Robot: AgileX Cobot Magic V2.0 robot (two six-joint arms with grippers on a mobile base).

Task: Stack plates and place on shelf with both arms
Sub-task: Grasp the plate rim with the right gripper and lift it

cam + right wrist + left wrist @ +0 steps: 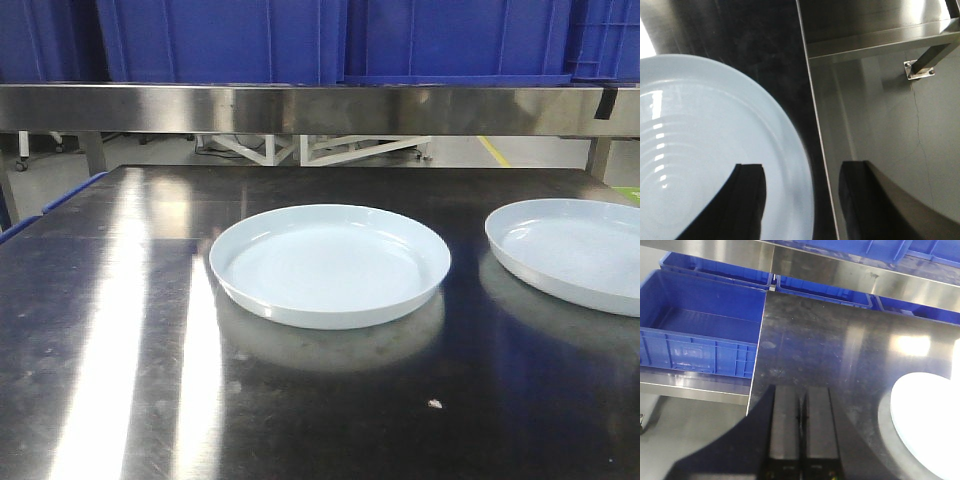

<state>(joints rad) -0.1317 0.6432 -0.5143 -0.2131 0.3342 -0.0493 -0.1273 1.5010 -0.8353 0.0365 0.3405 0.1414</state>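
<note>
Plates: middle plate [330,265] and right plate [575,250] apart on steel table [120,300], unstacked.
Right gripper [801,170]: spread wide across right plate's rim, at table edge.
Left gripper [801,415]: closed, empty.
Risk: glossy rim could slip, sliding plate overboard.

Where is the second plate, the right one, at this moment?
In the front view, the right plate lies on the steel table near its right edge, apart from the centre plate.
</note>
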